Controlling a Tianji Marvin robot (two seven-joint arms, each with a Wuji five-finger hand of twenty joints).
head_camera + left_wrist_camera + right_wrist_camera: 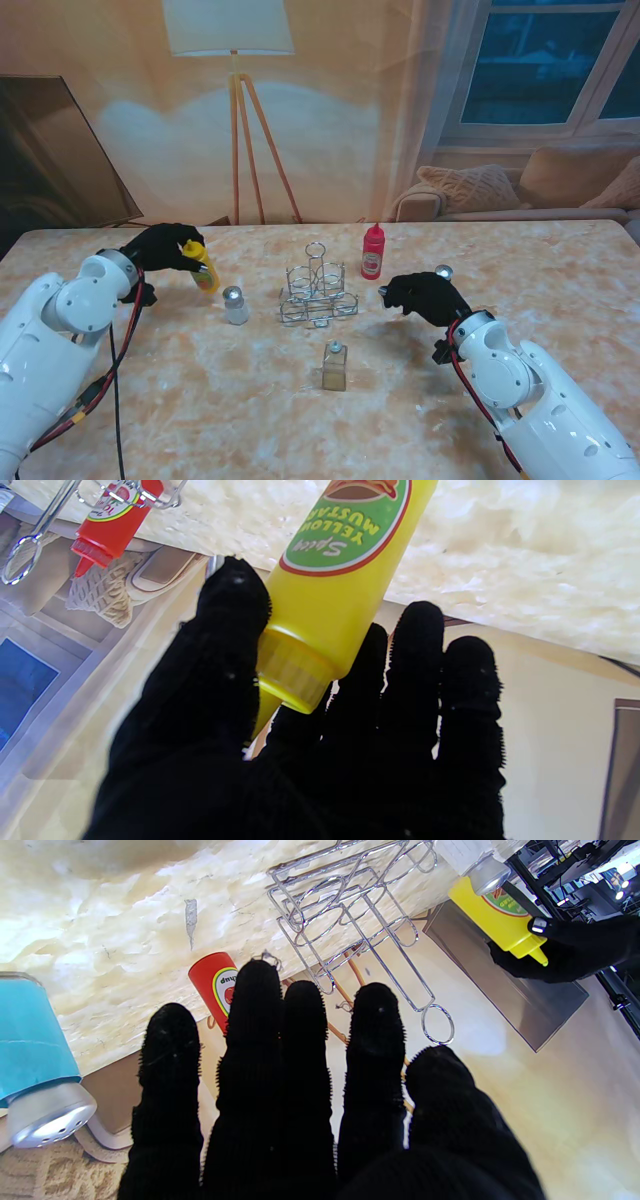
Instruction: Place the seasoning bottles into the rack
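left hand on the mustard, grip near the cap

left hand [160, 250] wrapped around the yellow mustard bottle [203, 268], thumb one side, other fingers [415, 645] opposite, pinching close to the cap. bottle tilted, at the table's left, well apart from the wire rack [317, 290] in the middle. from the stand view, cannot tell whether its base touches the table. right hand [425, 296] unclenched, fingers apart, holding nothing, hovering right of the rack.

risks, as judged from here:
- hold sits high, near the narrow cap end; smooth plastic could pivot or slip out during the carry, swinging the base.
- white shaker [236, 305] stands just beside the bottle, on the way to the rack; a low or swinging pass could knock it over.
- rack rings are narrow thin wire; a tilted bottle could catch a rim and shove or tip the light frame.
- red ketchup bottle [372, 252] stands near the rack's far right; overshoot could topple it.
- clear square bottle [334, 365] nearer to me, out of the path.
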